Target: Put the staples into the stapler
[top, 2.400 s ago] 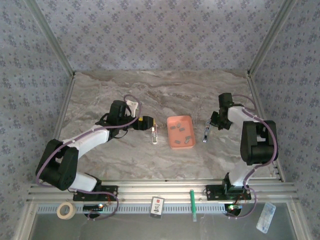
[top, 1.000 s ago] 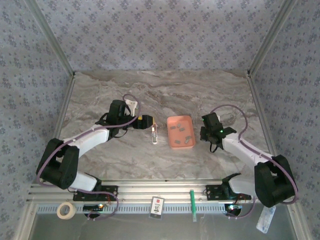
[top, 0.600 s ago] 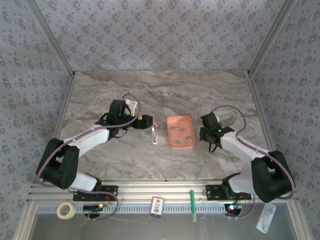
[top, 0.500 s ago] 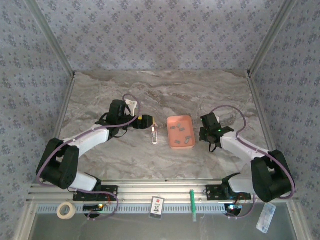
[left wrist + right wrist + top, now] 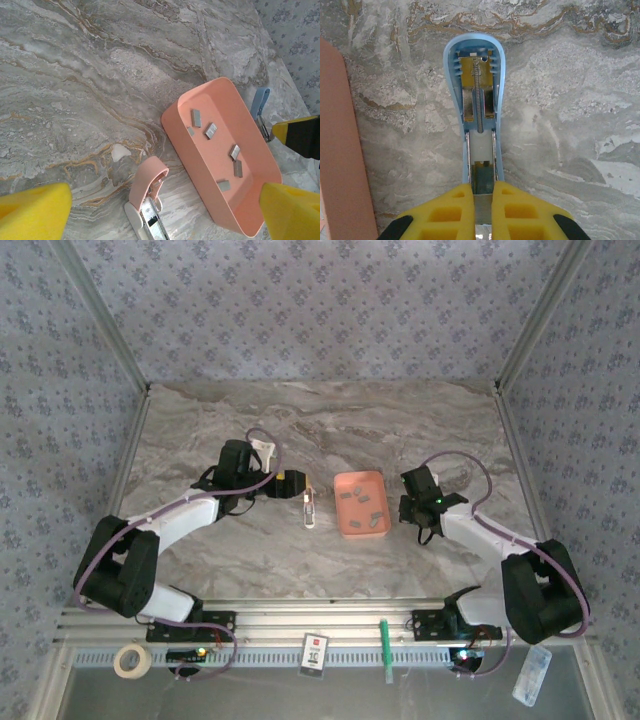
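The stapler (image 5: 479,150) is pale blue and lies opened on the marble, its spring and narrow rail facing up. My right gripper (image 5: 482,210) is shut on the rail's near end, just right of the salmon tray (image 5: 361,476). In the left wrist view the stapler's blue tip (image 5: 260,102) shows past the tray's far wall. Several small grey staples (image 5: 210,130) lie loose inside the tray (image 5: 180,131). My left gripper (image 5: 160,220) hangs open above the table left of the tray, with nothing between its fingers (image 5: 35,212).
A pink mini stapler (image 5: 147,187) lies open on the marble between my left gripper (image 5: 297,483) and the tray. The tray's side (image 5: 340,150) runs close along the left of my right gripper (image 5: 413,502). Tape and small packets rest on the near rail.
The right arm has swung in from the right wall, carrying the blue stapler to the tray's right side, and has been almost still for half a second. The left arm has not moved.
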Robot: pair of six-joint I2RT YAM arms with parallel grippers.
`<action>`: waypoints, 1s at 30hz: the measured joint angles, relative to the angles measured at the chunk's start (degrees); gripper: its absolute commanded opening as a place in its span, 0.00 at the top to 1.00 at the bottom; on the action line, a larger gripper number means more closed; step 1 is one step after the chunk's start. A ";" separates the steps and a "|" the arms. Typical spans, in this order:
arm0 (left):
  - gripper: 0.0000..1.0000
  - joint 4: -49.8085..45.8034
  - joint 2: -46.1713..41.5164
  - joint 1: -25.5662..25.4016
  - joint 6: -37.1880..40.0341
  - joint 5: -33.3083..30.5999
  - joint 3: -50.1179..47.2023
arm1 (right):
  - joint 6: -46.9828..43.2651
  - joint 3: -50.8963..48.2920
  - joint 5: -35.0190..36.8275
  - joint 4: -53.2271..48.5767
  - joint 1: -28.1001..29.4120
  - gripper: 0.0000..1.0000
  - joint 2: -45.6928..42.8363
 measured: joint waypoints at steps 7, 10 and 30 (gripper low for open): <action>0.04 0.00 0.00 0.00 0.00 0.00 0.00 | 0.02 0.00 0.02 -0.52 0.00 0.88 0.55; 0.04 0.00 0.00 0.00 0.00 0.00 0.00 | 0.00 0.00 0.02 -0.50 0.00 0.88 0.81; 0.04 0.00 0.00 0.00 0.00 0.00 0.00 | -0.04 0.04 0.42 -1.38 0.15 0.89 2.62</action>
